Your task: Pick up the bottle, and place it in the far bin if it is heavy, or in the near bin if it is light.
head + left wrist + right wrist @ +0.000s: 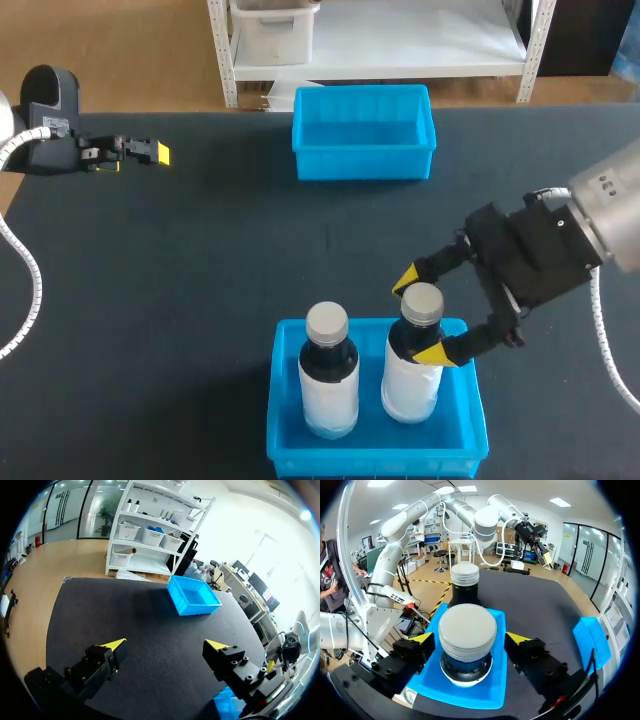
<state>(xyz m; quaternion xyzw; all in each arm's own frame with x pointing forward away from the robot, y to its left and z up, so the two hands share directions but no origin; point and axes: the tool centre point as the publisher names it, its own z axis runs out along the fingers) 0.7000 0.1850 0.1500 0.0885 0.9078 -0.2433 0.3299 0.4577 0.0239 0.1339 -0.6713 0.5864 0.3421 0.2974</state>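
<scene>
Near bin [375, 462]: lower middle of the head view; two bottles stand upright in it, side by side.
Task bottle [410, 380]: the right one of the pair, on the bin floor, close beside the second bottle [328, 385] but apart from it.
Right gripper [422, 316]: astride the task bottle at shoulder height. The right wrist view shows a gap between each yellow tip and the bottle, so the jaws stand apart and grip nothing.
Left gripper [140, 153]: upper left, over the bare table [200, 280], jaws apart, holding nothing.
Far bin [363, 160]: upper middle, nothing seen inside.
Step in hand: judged to be the release into the near bin. A grasp about to close would look the same.
Next move: if releasing, a straight lift clear of the cap, without nudging the second bottle.
</scene>
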